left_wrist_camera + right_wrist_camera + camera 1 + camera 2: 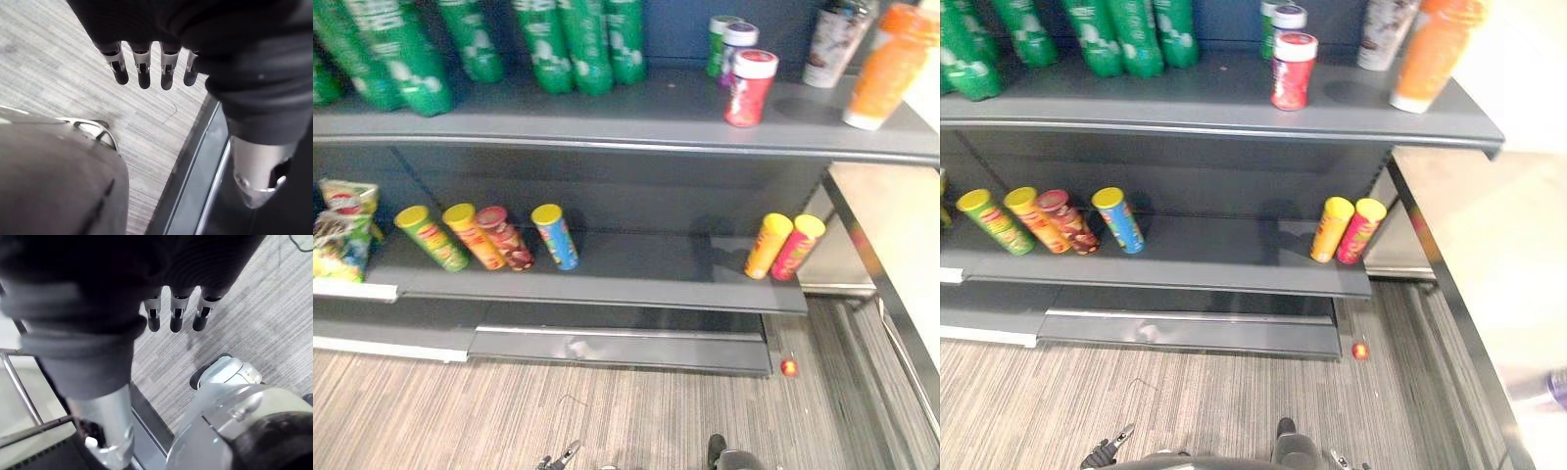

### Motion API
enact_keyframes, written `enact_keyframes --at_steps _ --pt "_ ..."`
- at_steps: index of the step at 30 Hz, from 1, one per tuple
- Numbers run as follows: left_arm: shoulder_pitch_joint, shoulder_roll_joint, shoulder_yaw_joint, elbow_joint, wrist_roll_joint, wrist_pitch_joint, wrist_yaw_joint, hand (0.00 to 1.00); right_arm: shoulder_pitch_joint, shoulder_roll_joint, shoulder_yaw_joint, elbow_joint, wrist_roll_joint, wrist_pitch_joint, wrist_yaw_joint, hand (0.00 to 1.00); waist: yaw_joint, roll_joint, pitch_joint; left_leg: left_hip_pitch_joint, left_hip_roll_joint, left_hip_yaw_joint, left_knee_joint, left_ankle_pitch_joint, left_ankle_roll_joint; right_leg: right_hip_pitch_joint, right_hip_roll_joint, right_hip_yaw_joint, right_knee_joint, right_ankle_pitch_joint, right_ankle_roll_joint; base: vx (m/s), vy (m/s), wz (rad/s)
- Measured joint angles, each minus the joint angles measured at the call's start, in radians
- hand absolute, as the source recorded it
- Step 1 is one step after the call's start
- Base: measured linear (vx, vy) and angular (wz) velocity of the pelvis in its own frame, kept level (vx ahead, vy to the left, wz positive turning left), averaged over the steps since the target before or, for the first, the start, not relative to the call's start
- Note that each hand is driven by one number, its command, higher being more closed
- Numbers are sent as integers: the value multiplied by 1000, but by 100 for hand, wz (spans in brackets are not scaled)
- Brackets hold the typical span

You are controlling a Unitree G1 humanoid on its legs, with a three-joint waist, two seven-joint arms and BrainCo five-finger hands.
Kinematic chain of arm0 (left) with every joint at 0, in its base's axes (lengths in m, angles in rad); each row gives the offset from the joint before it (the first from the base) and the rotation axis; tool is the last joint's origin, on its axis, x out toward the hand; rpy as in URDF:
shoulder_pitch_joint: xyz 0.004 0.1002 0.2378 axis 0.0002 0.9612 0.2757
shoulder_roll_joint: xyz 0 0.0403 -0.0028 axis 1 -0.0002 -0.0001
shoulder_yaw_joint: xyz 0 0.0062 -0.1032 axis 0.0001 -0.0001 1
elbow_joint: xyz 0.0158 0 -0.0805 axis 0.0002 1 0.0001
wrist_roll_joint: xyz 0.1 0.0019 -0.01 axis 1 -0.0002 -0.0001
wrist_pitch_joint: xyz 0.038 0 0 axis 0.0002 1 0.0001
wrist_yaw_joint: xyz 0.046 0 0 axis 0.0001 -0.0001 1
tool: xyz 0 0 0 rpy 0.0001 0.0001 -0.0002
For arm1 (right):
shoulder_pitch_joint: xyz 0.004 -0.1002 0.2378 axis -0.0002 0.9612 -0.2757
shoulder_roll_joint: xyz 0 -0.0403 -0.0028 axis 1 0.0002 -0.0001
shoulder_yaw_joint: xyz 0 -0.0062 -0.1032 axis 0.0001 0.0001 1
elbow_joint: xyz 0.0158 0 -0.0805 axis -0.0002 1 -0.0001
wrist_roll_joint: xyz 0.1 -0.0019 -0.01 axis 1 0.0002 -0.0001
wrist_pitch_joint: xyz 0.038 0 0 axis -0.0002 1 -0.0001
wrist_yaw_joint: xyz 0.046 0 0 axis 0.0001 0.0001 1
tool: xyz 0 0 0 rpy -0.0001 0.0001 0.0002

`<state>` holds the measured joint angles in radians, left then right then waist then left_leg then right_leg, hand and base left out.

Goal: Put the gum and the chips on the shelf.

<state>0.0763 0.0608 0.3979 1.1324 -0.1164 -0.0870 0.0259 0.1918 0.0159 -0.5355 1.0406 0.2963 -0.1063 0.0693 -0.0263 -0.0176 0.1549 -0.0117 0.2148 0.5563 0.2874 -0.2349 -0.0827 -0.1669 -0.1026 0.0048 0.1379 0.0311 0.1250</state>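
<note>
Three gum tubs stand on the upper shelf (pixel 607 122): a red one with a white lid (pixel 750 88), and a purple one (pixel 738 44) and a green one (pixel 718 41) behind it. Chip cans lean on the lower shelf (pixel 636 279). Several are on the left, among them a blue one (pixel 555 236), and a yellow one (pixel 769 246) and a pink one (pixel 797 247) are on the right. My left hand (pixel 142 73) hangs over the floor, fingers straight, holding nothing. My right hand (pixel 176 316) hangs the same way, open and empty.
Green bottles (pixel 573 39) line the upper shelf's left; an orange bottle (pixel 891 64) and a pale can (pixel 834 39) stand at its right. Snack bags (pixel 342 230) sit at the lower shelf's far left. A small red ball (pixel 789 367) lies on the striped floor.
</note>
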Motion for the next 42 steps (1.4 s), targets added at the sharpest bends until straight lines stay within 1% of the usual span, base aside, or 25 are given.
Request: enact_keyframes --at_steps 1,2,3,4,5,6,7,9,11,15,18,22,25,28,29,30,31,32,33,34,35,36,37,40,42 --pt "-3 -11 8 -15 -1 -1 1 0 1 18 0 -36 10 -2 -1 0 0 -2 1 -17 30 83 45 -30 15 -43 26 21 -45 81 7 -192 98 -205" --pt "-5 -18 34 -22 -3 -3 2 0 1 32 -2 -54 31 -7 -2 0 1 22 11 -9 65 161 47 -39 33 -50 38 -47 -110 154 14 -180 89 -199" --pt "-12 -22 39 -21 -15 -3 4 0 3 36 -10 -63 39 -8 -4 0 -6 16 20 5 80 196 46 -39 34 -53 27 -142 -70 120 -37 -126 93 -172" --pt "-24 -30 38 -22 -35 -5 4 0 14 37 -12 -59 45 -6 -11 0 -5 27 36 33 99 251 44 -38 33 -54 0 -272 6 73 -97 -58 87 -138" --pt "-35 -38 37 -22 -38 -10 4 0 29 36 -10 -49 50 -6 -23 0 1 26 36 57 118 301 43 -32 23 -51 -33 -361 73 53 -125 -26 92 -169" --pt "-38 -40 16 -26 -38 -15 0 0 37 37 -4 -33 56 -5 -30 0 -1 24 35 87 136 363 39 -26 15 -35 -78 -419 146 49 -130 21 -11 -170" --pt "-39 -36 -12 -28 -38 -19 -9 0 43 35 0 -9 57 -6 -33 0 -6 19 34 114 131 413 16 -11 3 -10 -118 -437 181 50 -129 20 -49 -139" --pt "-48 -35 -22 -29 -38 -20 -12 0 44 31 -5 18 56 -3 -37 0 -7 14 32 137 110 473 -29 21 -5 43 -166 -437 153 57 -116 -4 -134 -96" --pt "-61 -25 -41 -25 -38 -20 -15 0 18 13 -7 43 56 3 -37 0 -28 13 32 140 95 500 -82 75 -14 48 -152 -448 97 42 -93 -25 -233 -46" --pt "-55 -29 -55 -18 -38 -21 -30 0 -36 -7 -7 46 57 6 -38 0 -24 25 29 164 74 535 -173 159 -54 69 -101 -446 0 2 -39 -39 -222 -32" --pt "-52 -43 -71 -17 -38 -19 -33 0 -66 -17 -9 46 56 6 -37 0 -27 32 31 191 67 550 -215 209 -70 95 -71 -444 -36 -37 -48 -88 -150 -14" --pt "-51 -44 -77 -17 -38 -20 -34 0 -66 -21 -44 58 55 6 -37 0 -36 31 33 204 99 550 -174 213 -70 87 -68 -444 26 -95 -55 -125 -69 -2" --pt "-52 -31 -77 8 -38 -19 -34 0 -66 -27 -44 90 56 6 -37 0 -55 31 35 198 136 549 -111 176 -80 35 -78 -436 137 -174 -56 -111 -65 -6" --pt "-54 -31 -77 15 -40 -19 -34 0 -61 -29 -44 101 56 6 -36 0 -57 40 43 204 186 568 -25 163 -80 11 -73 -414 195 -217 -77 -10 -88 -27" --pt "-51 -31 -75 14 -49 -19 -34 0 -62 -32 -44 113 56 5 -35 0 -53 43 45 207 234 575 62 169 -71 13 -62 -393 198 -222 -85 50 -108 -63" --pt "-47 -36 -70 11 -85 -19 -34 0 -62 -35 -45 114 56 2 -36 0 -54 49 47 205 289 554 165 190 -40 22 -45 -366 199 -225 -90 52 -110 -70" --pt "-39 -43 -63 8 -103 -21 -33 0 -61 -38 -46 113 56 -2 -36 0 -54 52 50 204 312 526 215 210 -13 30 -33 -349 199 -225 -92 75 -168 -81" --pt "-30 -53 -31 -7 -130 -32 -34 0 -53 -42 -46 110 57 -8 -37 0 -52 56 53 173 349 421 310 263 61 50 -15 -305 195 -228 -108 105 -129 -85" --pt "-28 -57 -16 -20 -173 -40 -36 0 -53 -43 -43 109 57 -9 -38 0 -52 53 57 95 345 237 386 231 50 62 -10 -266 182 -227 -117 117 -94 -93" --pt "-32 -64 -19 -24 -193 -42 -36 0 -56 -50 -45 103 58 -11 -40 0 -54 58 56 49 298 123 397 165 18 71 -9 -236 169 -223 -122 106 -16 -79" --pt "-32 -71 -25 -30 -194 -43 -37 0 -59 -57 -46 104 58 -11 -41 0 -52 59 56 30 269 65 387 138 6 78 -7 -215 155 -220 -127 115 18 -91" --pt "-31 -69 -42 -29 -195 -47 -38 0 -60 -61 -46 105 58 -12 -41 0 -50 60 56 12 213 2 332 105 -13 102 0 -180 122 -207 -126 141 49 -110" --pt "-28 -66 -48 -28 -194 -48 -40 0 -61 -62 -46 104 58 -17 -41 0 -50 59 56 12 173 -30 242 99 -20 120 12 -145 96 -200 -124 142 65 -107" --pt "-24 -67 -45 -29 -189 -57 -41 0 -63 -64 -46 96 57 -18 -41 0 -49 59 54 -1 103 -136 6 108 -27 136 26 -70 73 -195 -109 125 116 -93" --pt "-22 -69 -39 -24 -182 -57 -40 0 -66 -67 -47 85 56 -29 -40 0 -46 64 50 -3 60 -190 -119 166 -32 127 30 -18 68 -187 -73 147 208 -93"
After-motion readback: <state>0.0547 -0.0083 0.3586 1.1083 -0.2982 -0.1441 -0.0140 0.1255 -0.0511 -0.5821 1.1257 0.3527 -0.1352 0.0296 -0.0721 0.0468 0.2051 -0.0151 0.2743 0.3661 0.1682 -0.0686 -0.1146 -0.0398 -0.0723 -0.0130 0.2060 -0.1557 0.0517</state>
